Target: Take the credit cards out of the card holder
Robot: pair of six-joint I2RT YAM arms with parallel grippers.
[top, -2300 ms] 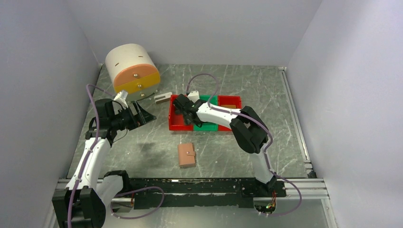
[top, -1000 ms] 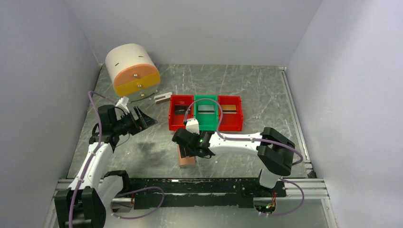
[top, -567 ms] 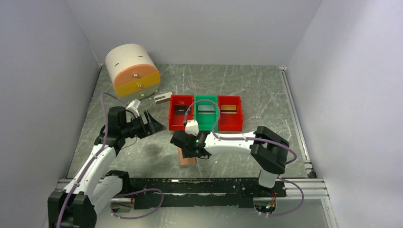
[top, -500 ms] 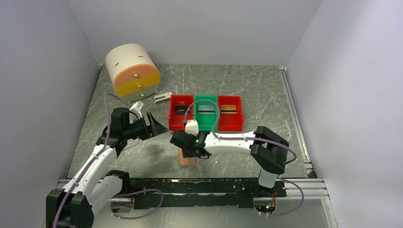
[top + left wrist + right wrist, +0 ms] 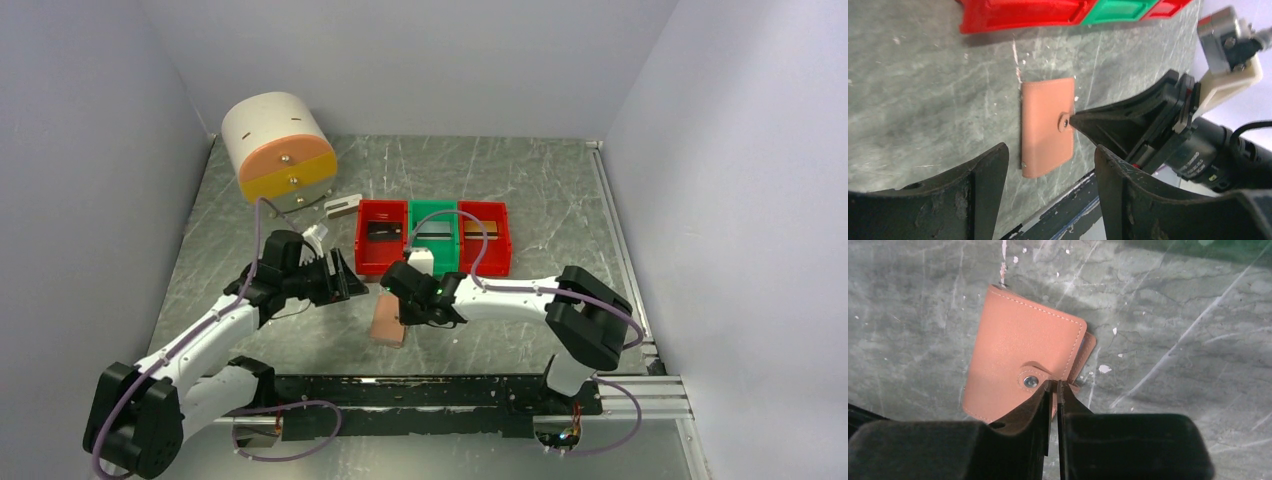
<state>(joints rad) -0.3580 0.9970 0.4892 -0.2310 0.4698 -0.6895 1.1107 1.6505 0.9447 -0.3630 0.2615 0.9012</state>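
Examining the top view, the card holder (image 5: 386, 326) lay closed on the table (image 5: 500, 170), at 6 o'clock from the row of red and green bins (image 5: 378, 264). Three credit cards (image 5: 432, 229) showed in those bins; whether more remained inside the holder could not be told. The right gripper (image 5: 1054, 385), reaching in from 3 o'clock, had its jaws nearly together and appeared to pinch the strap tab (image 5: 1038, 374) just beside the fastened snap (image 5: 1030, 381). The left gripper (image 5: 1050, 152) hovered at 10 o'clock of the holder, jaws spread, grasping nothing. Judgement: the step in hand was unfastening the snap. Recommended practice was to peel the tab upward and toward 3 o'clock. The left fingers should meanwhile press the cover's 9 o'clock edge to the table. Otherwise the light holder would likely lift or slide with the tab rather than open.
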